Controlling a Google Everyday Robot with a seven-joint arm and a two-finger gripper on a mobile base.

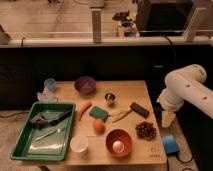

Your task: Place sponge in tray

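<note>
Near edge of the worktop point(132, 92): white cup point(79, 144), and right of it a red bowl point(118, 142) with a small white round item inside. Blue object point(170, 144) sits low, just off the right edge.

Green tray point(24, 129) takes the left side from near to mid depth. Utensils lie in it: dark ones at the far end, a metal one mid-tray.

Next row: orange point(99, 126), set between cup and bowl but further back. Grapes point(145, 130) to the right.

Mid depth: sponge point(98, 113) is teal and flat on the worktop, outside the tray. It sits just right of the carrot point(85, 110) and just behind the orange. Yellowish peel-like piece point(120, 116) is at the sponge's right side; touching or just beside, can't separate. Black bar point(139, 109) further right.

Gripper point(168, 118): pale end of the white arm point(185, 87), hanging pointed down off the worktop's right edge, about level with the grapes. It is well apart from the sponge. How far open it is can't be read.

Further back: metal cup point(110, 97), purple bowl point(85, 85), blue cup point(50, 84). Clear plastic piece point(46, 97) sits by the tray's far-left corner.
</note>
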